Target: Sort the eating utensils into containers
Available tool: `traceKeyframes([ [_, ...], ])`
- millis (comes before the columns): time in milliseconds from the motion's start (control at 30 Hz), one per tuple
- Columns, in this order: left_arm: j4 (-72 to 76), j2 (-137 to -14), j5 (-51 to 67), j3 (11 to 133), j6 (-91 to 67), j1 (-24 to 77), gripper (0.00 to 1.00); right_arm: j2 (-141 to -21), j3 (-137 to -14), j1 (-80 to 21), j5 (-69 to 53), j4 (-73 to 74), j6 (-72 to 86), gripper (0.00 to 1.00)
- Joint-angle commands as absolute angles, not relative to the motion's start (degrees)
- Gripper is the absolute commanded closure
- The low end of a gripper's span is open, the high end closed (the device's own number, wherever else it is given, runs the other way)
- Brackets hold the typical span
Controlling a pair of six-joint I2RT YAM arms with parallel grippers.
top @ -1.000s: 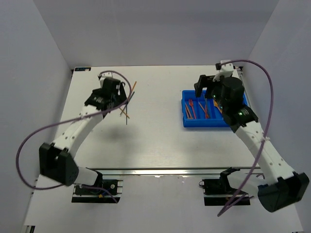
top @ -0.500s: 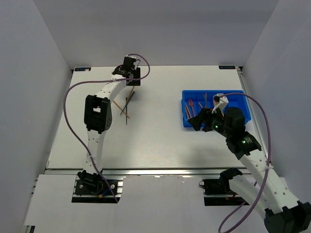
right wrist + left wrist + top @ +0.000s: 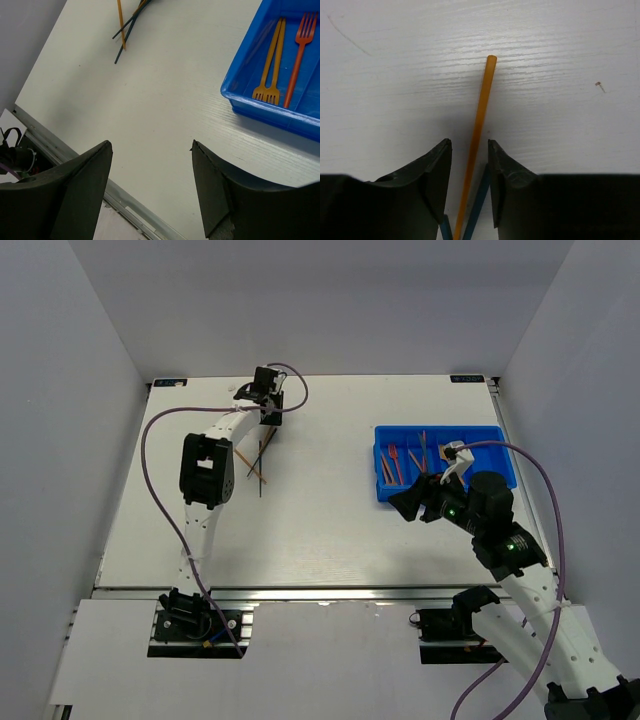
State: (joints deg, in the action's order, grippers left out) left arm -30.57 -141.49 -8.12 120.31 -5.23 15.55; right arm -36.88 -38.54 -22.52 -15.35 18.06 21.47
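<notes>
The left claw (image 3: pixel 470 146) was set partly open astride an orange stick (image 3: pixel 481 105) lying on the tabletop (image 3: pixel 395 75) (neither finger was seen touching it). The right claw (image 3: pixel 150 146) was held wide and empty near the blue tray (image 3: pixel 248 97), in which forks (image 3: pixel 272 60) were laid.

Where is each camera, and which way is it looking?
Top: above, behind the arms, looking down at the table; both arms show.
Left wrist: on that arm, facing down at an orange stick inside the left gripper.
Right wrist: on that arm, facing past the right gripper to sticks and tray.
Top and right wrist share tray and sticks.
</notes>
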Motion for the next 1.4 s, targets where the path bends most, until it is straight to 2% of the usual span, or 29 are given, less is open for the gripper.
traceKeyframes([
  [0, -29.8, -143.4, -8.3, 122.0, -4.5, 15.2, 0.56, -35.9, -39.4, -22.8, -17.3, 17.3, 21.5, 0.30],
  [267, -30.4, -147.8, -8.5, 123.7, -4.7, 14.0, 0.70, -36.6, -39.6, -22.8, -17.8, 16.7, 21.8, 0.32],
  [367, -30.2, -148.5, -7.8, 124.4, -4.8, 13.8, 0.80, -36.3, -39.2, -22.8, -18.2, 16.3, 22.0, 0.32],
  [467, -30.1, -148.6, -8.3, 124.7, -4.4, 13.4, 0.97, -36.3, -38.9, -22.8, -17.8, 16.4, 22.1, 0.32],
  [533, -29.7, -148.1, -8.5, 125.0, -3.8, 12.9, 1.00, -36.2, -38.8, -22.8, -18.0, 16.4, 22.2, 0.32],
  [800, -29.1, -144.9, -7.8, 125.9, -5.0, 12.2, 1.00, -37.0, -36.5, -22.8, -18.7, 13.9, 23.7, 0.33],
  [967, -28.1, -134.4, -4.7, 122.0, -11.0, 12.7, 1.00, -38.9, -35.6, -22.8, -20.7, 10.0, 23.4, 0.33],
  [1167, -21.5, -116.7, -0.4, 108.1, -20.6, 14.8, 1.00, -46.1, -36.0, -22.9, -26.6, -1.2, 25.7, 0.32],
  [1367, -8.8, -100.0, 4.0, 84.8, -34.5, 19.3, 1.00, -56.4, -40.4, -25.9, -28.7, -11.6, 30.7, 0.32],
])
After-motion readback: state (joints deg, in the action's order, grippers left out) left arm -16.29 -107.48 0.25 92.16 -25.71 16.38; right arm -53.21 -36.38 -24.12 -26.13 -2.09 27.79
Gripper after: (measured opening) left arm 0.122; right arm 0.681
